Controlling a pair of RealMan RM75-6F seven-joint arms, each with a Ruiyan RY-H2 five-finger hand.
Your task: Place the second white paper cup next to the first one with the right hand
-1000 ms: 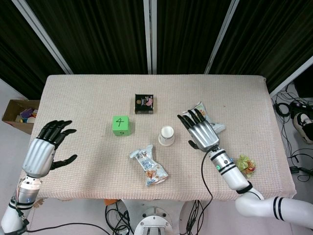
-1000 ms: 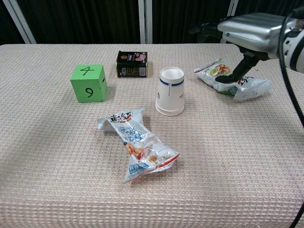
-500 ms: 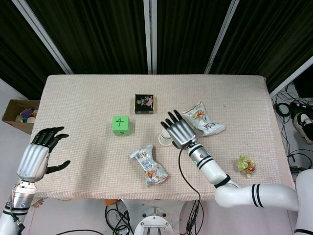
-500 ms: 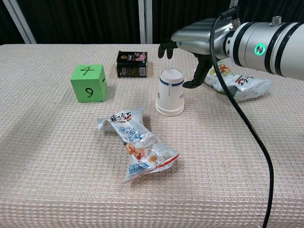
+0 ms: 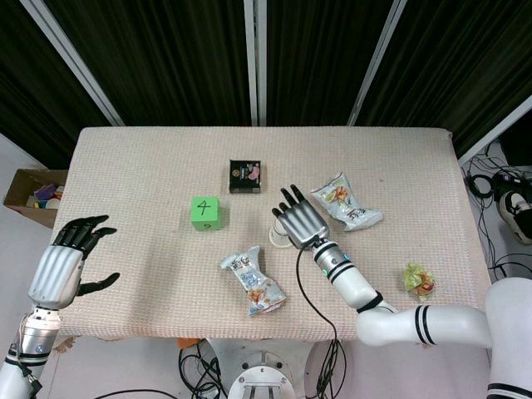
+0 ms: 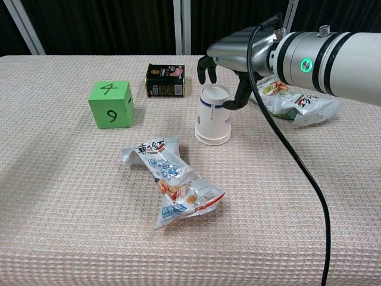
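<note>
White paper cup (image 6: 213, 115) upside down mid-surface (image 5: 150, 166), right of green cube (image 6: 111, 103). Right hand (image 6: 235, 53) spread directly over cup, thumb beside its right wall; contact hard to confirm, nothing gripped. Left hand (image 5: 65, 264) open, over left edge. Cardboard box (image 5: 29, 195) on floor holds small items, too blurred to name.

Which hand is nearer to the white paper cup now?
Right. The right hand hovers directly over the white paper cup; the left hand waits open at the table's far left edge.
</note>
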